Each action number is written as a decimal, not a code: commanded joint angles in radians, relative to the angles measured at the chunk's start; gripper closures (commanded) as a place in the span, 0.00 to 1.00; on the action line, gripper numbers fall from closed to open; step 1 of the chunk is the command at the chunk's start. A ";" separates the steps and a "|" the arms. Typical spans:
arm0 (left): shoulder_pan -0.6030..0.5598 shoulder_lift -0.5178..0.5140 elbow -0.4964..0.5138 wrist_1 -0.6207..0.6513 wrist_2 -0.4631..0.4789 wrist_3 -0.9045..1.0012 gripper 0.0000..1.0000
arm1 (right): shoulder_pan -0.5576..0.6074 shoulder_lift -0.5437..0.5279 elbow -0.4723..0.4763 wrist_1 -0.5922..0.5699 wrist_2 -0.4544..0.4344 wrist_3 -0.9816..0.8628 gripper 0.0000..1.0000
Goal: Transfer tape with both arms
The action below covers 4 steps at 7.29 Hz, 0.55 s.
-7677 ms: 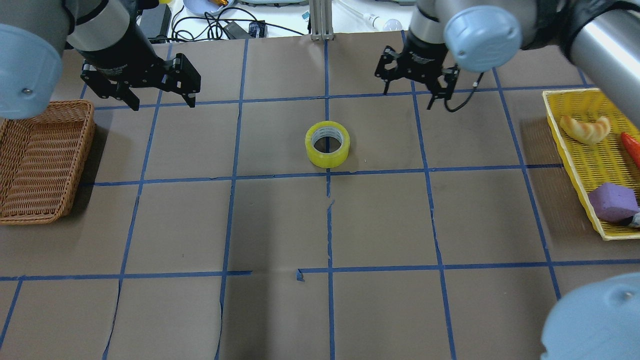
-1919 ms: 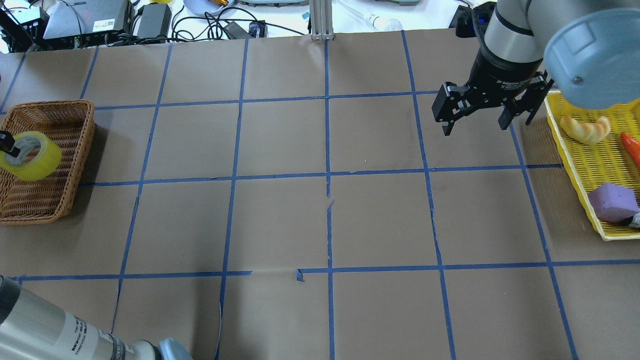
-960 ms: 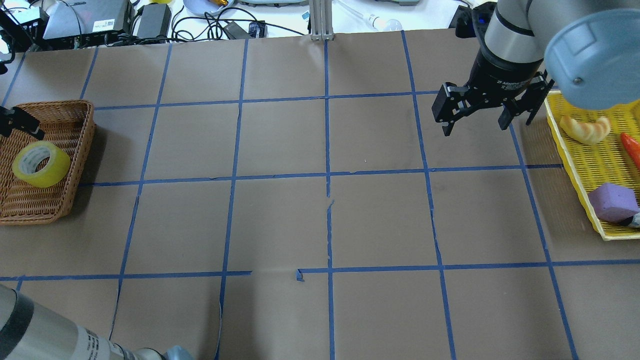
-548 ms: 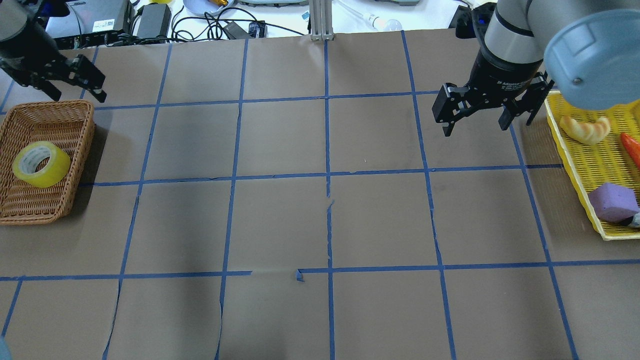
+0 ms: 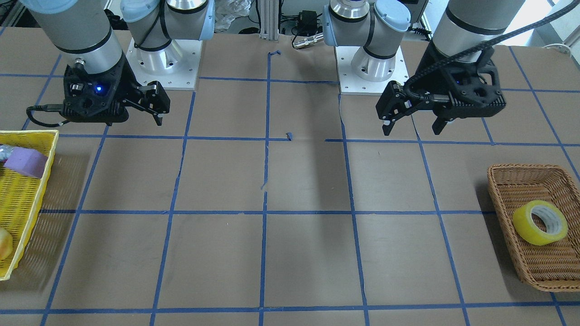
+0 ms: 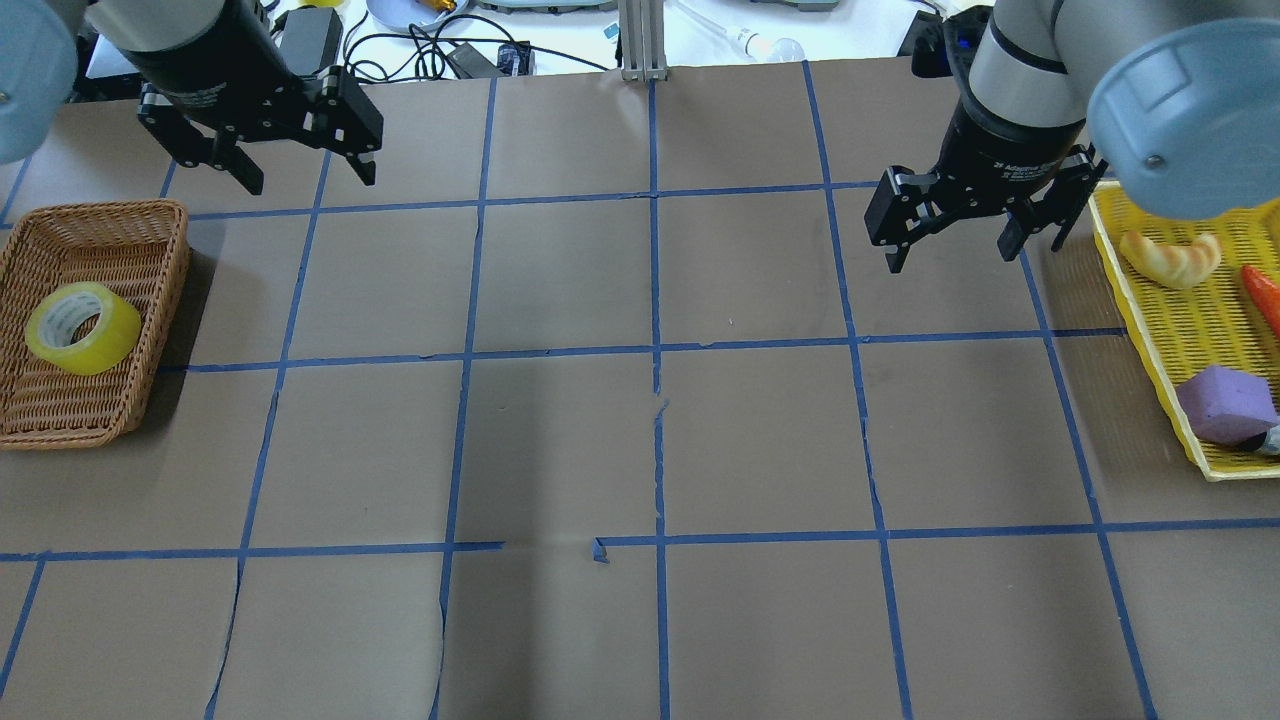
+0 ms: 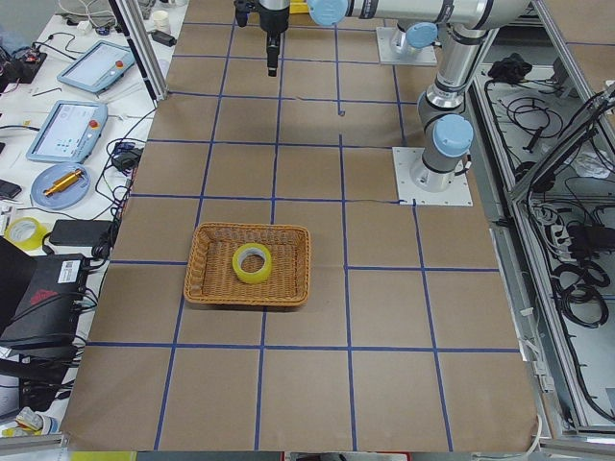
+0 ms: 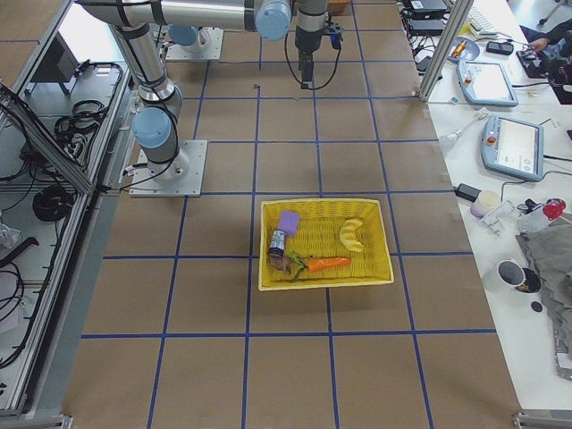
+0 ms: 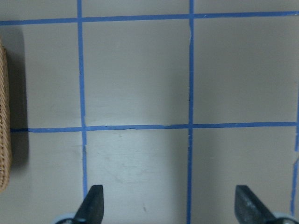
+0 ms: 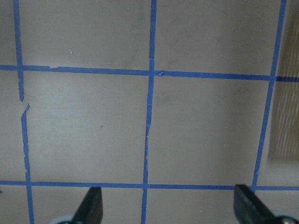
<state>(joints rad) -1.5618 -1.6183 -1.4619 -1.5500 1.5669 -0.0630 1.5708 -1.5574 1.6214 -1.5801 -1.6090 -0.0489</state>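
Note:
The yellow tape (image 6: 110,340) lies tilted inside the wicker basket (image 6: 176,300) at the table's left edge. It also shows in the front view (image 5: 525,225) and in the left side view (image 7: 252,277). My left gripper (image 6: 312,180) hangs open and empty above the far-left part of the table, beyond the basket and clear of it. It shows in the front view (image 5: 411,131) and its wrist view (image 9: 170,200) shows only bare table and the basket's edge. My right gripper (image 6: 950,255) is open and empty above the far right, beside the yellow tray; its wrist view (image 10: 169,203) shows only the grid.
A yellow mesh tray (image 6: 1150,330) at the right edge holds a purple block (image 6: 1225,402), a croissant (image 6: 1170,258) and a carrot. Cables and devices lie beyond the table's far edge. Blue tape lines grid the brown table.
The tape, earlier at the table's centre, was carried into the basket and let go. My left gripper has then risen and moved away from the basket. The right gripper has risen and moved to the right.

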 commanded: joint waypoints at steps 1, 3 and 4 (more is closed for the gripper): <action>-0.037 0.014 -0.005 -0.042 0.005 -0.061 0.00 | 0.000 -0.001 0.000 0.003 -0.002 0.004 0.00; -0.035 0.020 -0.003 -0.053 0.012 -0.060 0.00 | 0.000 -0.001 0.003 0.009 -0.012 0.004 0.00; -0.027 0.018 -0.003 -0.050 0.012 -0.058 0.00 | 0.000 -0.001 0.009 0.006 -0.034 0.003 0.00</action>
<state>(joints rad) -1.5949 -1.5995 -1.4653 -1.5982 1.5763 -0.1216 1.5708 -1.5584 1.6252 -1.5728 -1.6229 -0.0449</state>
